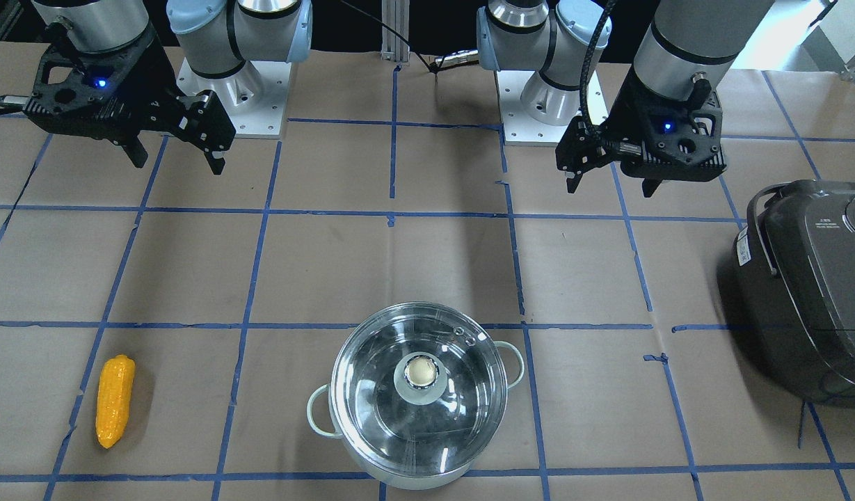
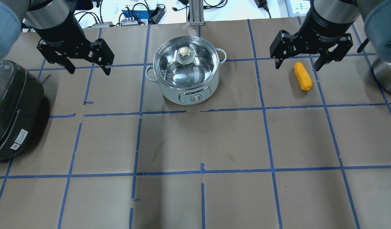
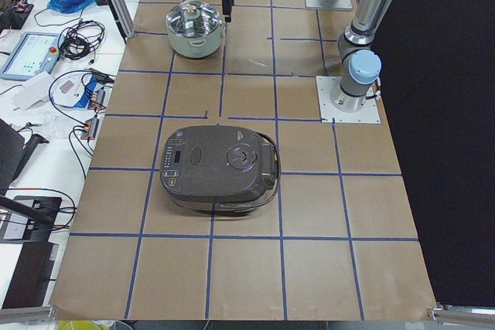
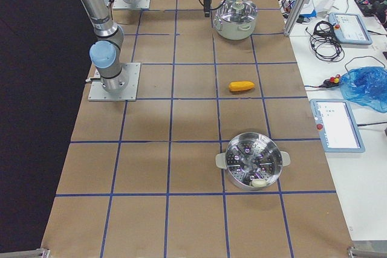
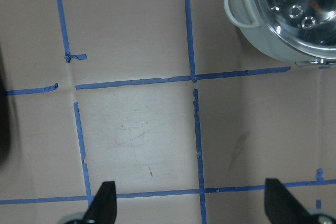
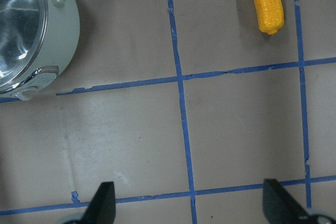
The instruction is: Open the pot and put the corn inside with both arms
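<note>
Left gripper [image 1: 611, 188] and right gripper [image 1: 178, 165] hover above the table [image 1: 427, 264], jaws spread wide, holding nothing. Just ahead of the right gripper lies the corn [image 1: 115, 401]. Forward between both stands the pot [image 2: 170, 92], glass lid [image 2: 195, 71] on.

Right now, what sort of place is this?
Probably a robotics lab, not a kitchen: a left arm and a right arm bolted to a table taped into a blue grid, teach pendants and cables alongside, a pot and rice cooker as props.
</note>
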